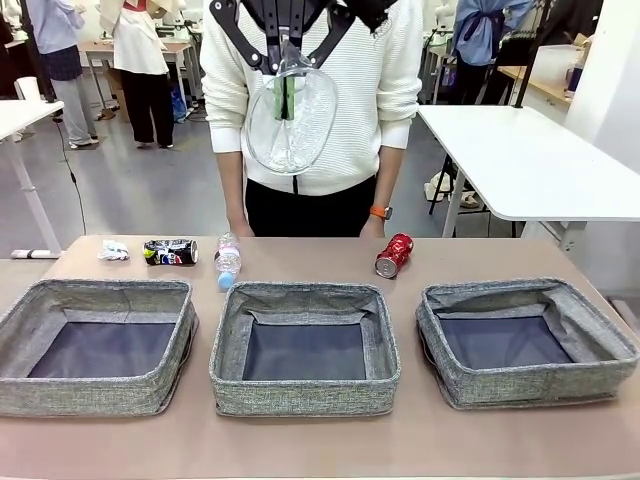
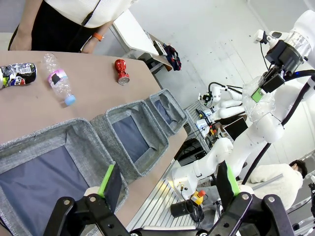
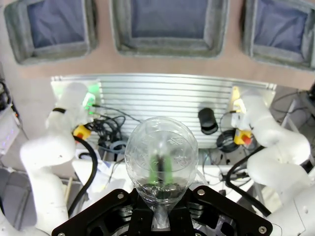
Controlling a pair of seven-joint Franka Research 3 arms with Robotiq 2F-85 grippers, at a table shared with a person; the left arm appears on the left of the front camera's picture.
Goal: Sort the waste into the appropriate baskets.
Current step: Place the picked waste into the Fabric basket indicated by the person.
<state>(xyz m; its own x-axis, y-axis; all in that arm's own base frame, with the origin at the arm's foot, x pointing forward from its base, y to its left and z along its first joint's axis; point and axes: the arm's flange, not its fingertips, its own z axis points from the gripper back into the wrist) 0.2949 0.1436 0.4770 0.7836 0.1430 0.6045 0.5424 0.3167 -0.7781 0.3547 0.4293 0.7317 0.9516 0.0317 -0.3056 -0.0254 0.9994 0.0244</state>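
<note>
High above the table, my right gripper (image 1: 288,85) is shut on a clear crumpled plastic cup (image 1: 292,120), which the right wrist view has mouth-on as the cup (image 3: 162,152) with green pads behind it. Three grey baskets sit in a row along the near side: left (image 1: 100,290), middle (image 1: 300,293), right (image 1: 500,295). Behind them lie a white paper wad (image 1: 113,250), a crushed dark blue can (image 1: 170,252), a blue-capped bottle (image 1: 228,260) and a crushed red can (image 1: 394,255). My left gripper (image 2: 167,182) is open off to the left of the left basket (image 2: 49,137), holding nothing.
A person in a white sweater stands at the far edge, both hands (image 1: 378,226) resting near the table rim. A white table (image 1: 530,160) stands behind at the right. Bare tabletop (image 1: 320,445) runs in front of the baskets.
</note>
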